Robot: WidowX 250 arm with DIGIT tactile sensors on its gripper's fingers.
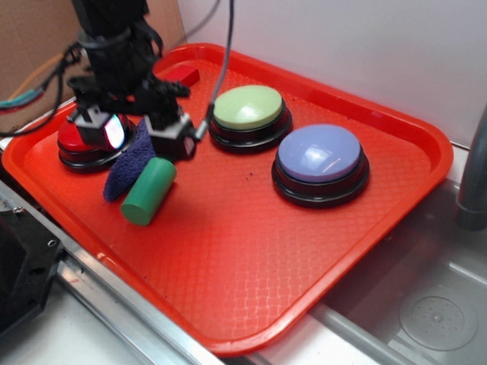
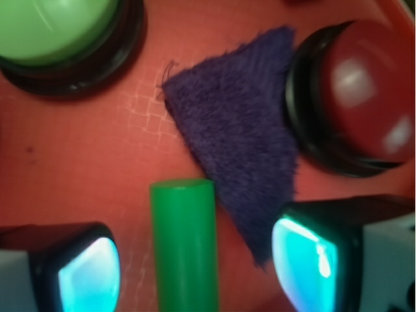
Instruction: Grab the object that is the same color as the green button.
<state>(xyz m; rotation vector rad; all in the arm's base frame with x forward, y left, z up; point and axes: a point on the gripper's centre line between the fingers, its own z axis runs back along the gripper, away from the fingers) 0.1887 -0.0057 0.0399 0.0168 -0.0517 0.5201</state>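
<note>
The object, a small green cylinder, lies on its side on the red tray, next to a purple-blue cloth. The pale-green dome button stands on its black base at the tray's back. My gripper hovers above the cloth and the cylinder's far end, open. In the wrist view the cylinder lies between the two glowing pads, touching neither.
A red dome button sits at the tray's left, partly behind the gripper. A lavender-blue dome button stands right of the green one. A red block lies at the back. A sink and faucet are on the right.
</note>
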